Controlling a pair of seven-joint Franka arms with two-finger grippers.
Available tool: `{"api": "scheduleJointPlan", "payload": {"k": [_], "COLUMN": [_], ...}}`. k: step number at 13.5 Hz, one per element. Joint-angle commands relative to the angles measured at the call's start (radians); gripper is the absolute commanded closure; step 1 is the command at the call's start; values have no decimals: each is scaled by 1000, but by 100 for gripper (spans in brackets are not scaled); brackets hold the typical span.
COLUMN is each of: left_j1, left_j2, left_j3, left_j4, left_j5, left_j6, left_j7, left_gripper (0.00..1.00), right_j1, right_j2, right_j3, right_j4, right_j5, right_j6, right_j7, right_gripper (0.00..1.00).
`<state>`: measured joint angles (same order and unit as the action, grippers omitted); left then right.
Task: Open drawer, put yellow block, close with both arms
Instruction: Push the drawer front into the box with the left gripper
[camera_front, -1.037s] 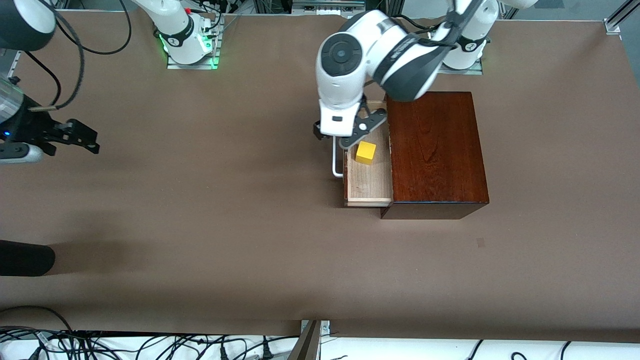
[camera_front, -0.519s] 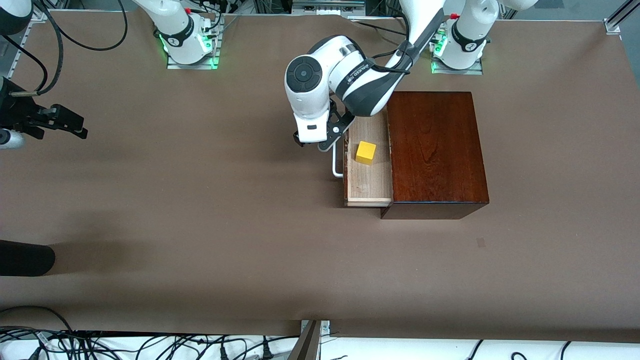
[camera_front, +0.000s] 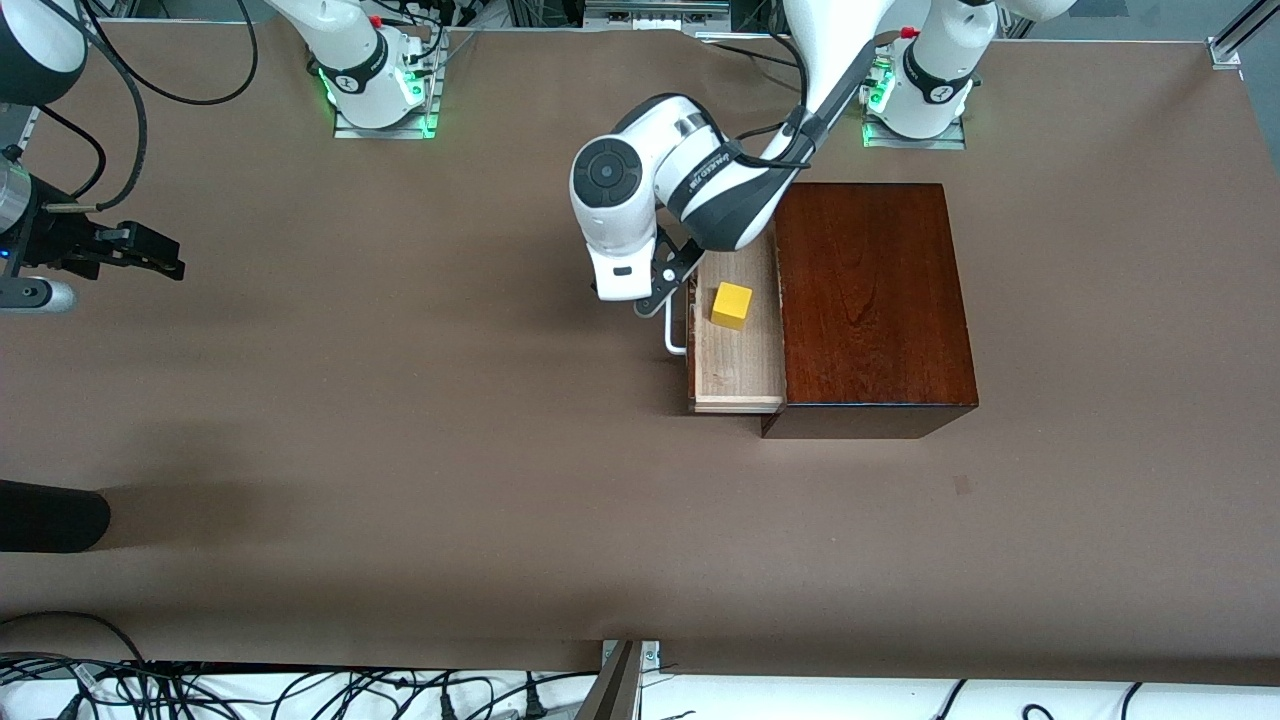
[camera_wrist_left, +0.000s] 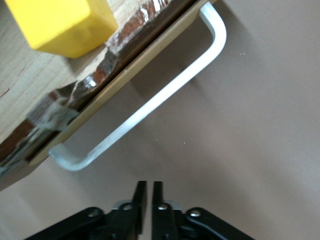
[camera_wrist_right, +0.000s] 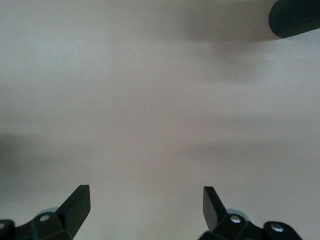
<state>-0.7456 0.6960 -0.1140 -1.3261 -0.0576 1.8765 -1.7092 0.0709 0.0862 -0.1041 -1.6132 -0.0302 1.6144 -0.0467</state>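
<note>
We find the yellow block (camera_front: 731, 305) lying on the pale wood floor of the drawer (camera_front: 740, 365), in the part of the tray farther from the front camera. It rests flat, touched by no gripper. The left wrist view shows the same block (camera_wrist_left: 57, 22) just inside the drawer front.

The drawer stands pulled out of the dark mahogany box (camera_front: 870, 300), toward the right arm's end of the table. Its white U-shaped handle (camera_front: 675, 330) projects from the reddish-brown drawer front; in the left wrist view the handle (camera_wrist_left: 155, 102) is seen whole, with nothing gripping it.

The left gripper (camera_front: 652, 300) sits just beside the drawer front, by the end of the handle that is farther from the front camera. We see its fingers (camera_wrist_left: 141, 200) pressed together with only a hairline gap and nothing between them. They stand apart from the handle bar, with bare table (camera_front: 400, 450) between the two.

The right gripper (camera_front: 150, 255) waits well apart from the box, over the table at the right arm's end. Its fingers (camera_wrist_right: 77, 202) are spread wide and hold nothing; only the brown table surface lies under them.

A black cylindrical object (camera_front: 50, 515) lies at the table's edge at the right arm's end, nearer the front camera than the box.
</note>
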Motion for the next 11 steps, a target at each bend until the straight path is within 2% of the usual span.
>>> {"api": "scheduleJointPlan", "payload": {"k": [1, 11], "left_j1": [-11, 5], "left_j2": [30, -4], "left_j3": [52, 135], "left_j4": [38, 21], "left_j5": [-16, -2], "left_j6": [-5, -66], "left_j7": [-21, -7], "left_gripper": [100, 100], "right_j1": [-16, -19], "right_j2": [-8, -8], "right_j3": [17, 9], "right_j4": [1, 18], "right_j5": [-13, -13], "right_j6": [-11, -11], "right_j7": [13, 10], "right_gripper": [0, 0]}}
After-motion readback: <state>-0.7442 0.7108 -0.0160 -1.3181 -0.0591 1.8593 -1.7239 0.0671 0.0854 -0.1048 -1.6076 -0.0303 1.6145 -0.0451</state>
